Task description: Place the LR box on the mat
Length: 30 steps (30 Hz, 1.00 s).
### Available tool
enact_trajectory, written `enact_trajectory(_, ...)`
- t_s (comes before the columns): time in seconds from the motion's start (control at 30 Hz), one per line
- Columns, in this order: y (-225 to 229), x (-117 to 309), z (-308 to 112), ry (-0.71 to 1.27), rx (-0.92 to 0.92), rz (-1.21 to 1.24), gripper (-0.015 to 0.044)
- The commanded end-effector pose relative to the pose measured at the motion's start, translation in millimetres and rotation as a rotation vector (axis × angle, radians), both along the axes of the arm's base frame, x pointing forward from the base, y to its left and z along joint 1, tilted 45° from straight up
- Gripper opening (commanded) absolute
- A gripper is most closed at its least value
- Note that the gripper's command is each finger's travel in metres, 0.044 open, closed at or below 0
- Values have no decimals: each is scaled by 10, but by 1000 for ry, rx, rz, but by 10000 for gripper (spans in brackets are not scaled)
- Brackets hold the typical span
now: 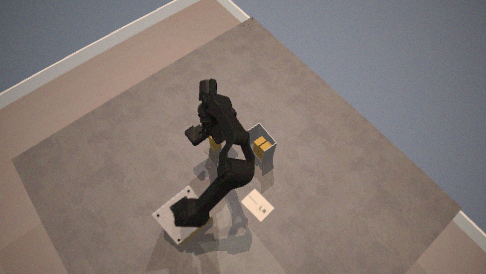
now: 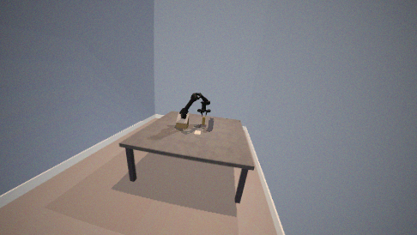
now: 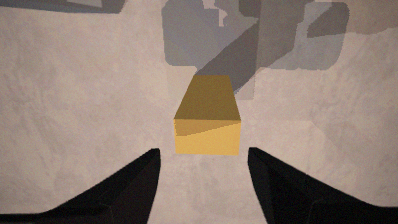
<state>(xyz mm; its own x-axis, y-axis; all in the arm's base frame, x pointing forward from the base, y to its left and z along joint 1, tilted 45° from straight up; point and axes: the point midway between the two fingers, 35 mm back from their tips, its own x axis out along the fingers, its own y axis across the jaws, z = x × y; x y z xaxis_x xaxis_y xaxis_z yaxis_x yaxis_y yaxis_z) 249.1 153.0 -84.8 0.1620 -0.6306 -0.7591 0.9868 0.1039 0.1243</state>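
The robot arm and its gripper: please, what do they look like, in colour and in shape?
The arm is black, with bulky joints and slimmer links between them. The gripper is black too: it has two fingers, broad at the back and narrowing to blunt tips. I can make out no cable or marking on either one.

The robot's arm [image 1: 236, 171] [image 2: 189, 104] is matte black and chunky, with rounded joints; nearest the hand [image 1: 200, 134] [image 2: 203, 111] [image 3: 204, 159], two black fingers taper to blunt tips.
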Motion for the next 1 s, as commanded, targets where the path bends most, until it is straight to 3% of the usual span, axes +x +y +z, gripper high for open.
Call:
enact_trajectory(0.0,90,-53,144,-80,69,81,237)
enact_trajectory(0.43,91,-47,126,-62,58,62,237)
enact_trajectory(0.73,110,-39,108,90,3,233,0)
enact_trajectory(0.97,127,-33,91,235,-46,391,0)
